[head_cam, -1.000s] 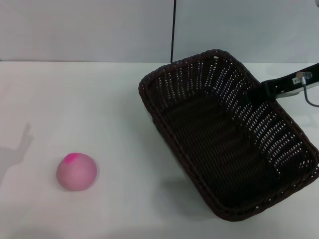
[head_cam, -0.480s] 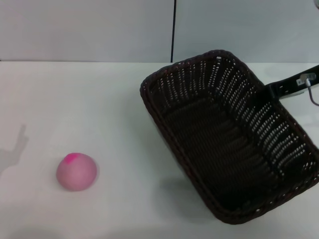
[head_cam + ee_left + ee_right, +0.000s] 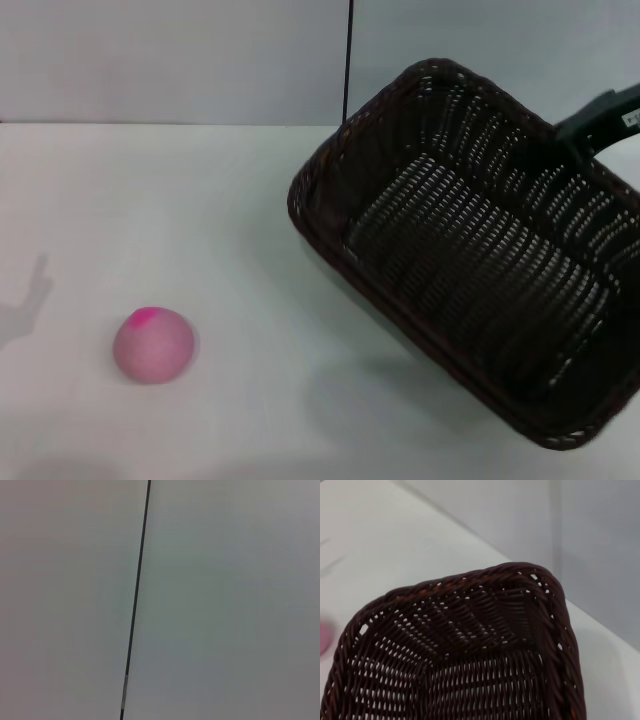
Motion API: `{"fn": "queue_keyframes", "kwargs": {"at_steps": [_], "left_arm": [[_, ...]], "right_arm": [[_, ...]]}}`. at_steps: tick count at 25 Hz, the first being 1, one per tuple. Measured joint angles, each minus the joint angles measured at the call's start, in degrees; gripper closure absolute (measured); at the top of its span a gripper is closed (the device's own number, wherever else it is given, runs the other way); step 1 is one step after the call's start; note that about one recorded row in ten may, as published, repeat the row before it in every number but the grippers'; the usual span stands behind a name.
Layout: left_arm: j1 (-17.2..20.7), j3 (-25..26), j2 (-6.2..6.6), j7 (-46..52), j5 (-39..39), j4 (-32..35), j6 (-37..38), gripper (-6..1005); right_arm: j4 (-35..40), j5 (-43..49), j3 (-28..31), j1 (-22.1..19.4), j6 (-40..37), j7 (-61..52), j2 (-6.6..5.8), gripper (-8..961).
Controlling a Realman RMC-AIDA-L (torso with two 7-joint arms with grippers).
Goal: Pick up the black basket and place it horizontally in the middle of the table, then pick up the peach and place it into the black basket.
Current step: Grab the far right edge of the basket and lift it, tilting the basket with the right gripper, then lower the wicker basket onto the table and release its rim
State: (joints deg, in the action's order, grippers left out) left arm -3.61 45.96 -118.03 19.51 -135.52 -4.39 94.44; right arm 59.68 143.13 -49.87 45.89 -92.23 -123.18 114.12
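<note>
The black basket hangs tilted above the right side of the white table, its right side raised and its open top turned toward me. My right gripper holds the far right rim, shut on it. The right wrist view looks into the basket from above one corner. The peach lies on the table at the front left, pale pink with a magenta patch on top, well apart from the basket. A sliver of it shows in the right wrist view. My left gripper is out of view; its wrist camera sees only wall.
A grey wall with a dark vertical seam stands behind the table; the seam also shows in the left wrist view. A faint arm shadow falls on the table's left edge.
The basket has risen off the table and tipped, its right side lifted up and back with my right gripper. The peach has not moved. The shadow at the left has hardly changed.
</note>
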Motion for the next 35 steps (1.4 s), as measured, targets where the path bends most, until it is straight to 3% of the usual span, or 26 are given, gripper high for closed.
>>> {"fn": "queue_keyframes", "kwargs": {"at_steps": [2,3,5,13,19,23,35], "left_arm": [[0.01,0.00,0.00,0.00,-0.13,0.00,0.02,157],[0.01,0.01,0.00,0.00,-0.28,0.16,0.04,157],[0.01,0.01,0.00,0.00,-0.28,0.24,0.06,157],[1.91,-0.31,-0.12,-0.11,-0.39,0.61,3.17,157],[2.71,-0.42,-0.39,-0.57,-0.43,0.53,3.98,157],[3.14,-0.52,-0.52,-0.47,-0.38,0.03,3.99,157],[2.73,-0.53,-0.53,-0.10,-0.45,-0.10,3.75,157]], "right_arm": [[1.46,-0.39,-0.01,0.64,-1.82,5.13,0.24,787],[3.48,-0.64,-0.21,1.06,-3.25,10.52,1.10,787],[4.95,-0.66,-0.61,1.49,-3.41,14.33,1.68,788],[2.39,-0.88,-4.81,4.92,-1.56,27.91,2.02,789],[-1.54,-0.88,-11.52,5.45,4.34,31.11,2.92,776],[-3.72,-0.95,-16.38,5.04,9.42,33.45,4.31,758],[-3.20,-4.49,-19.71,3.52,10.77,37.87,4.74,704]]}}
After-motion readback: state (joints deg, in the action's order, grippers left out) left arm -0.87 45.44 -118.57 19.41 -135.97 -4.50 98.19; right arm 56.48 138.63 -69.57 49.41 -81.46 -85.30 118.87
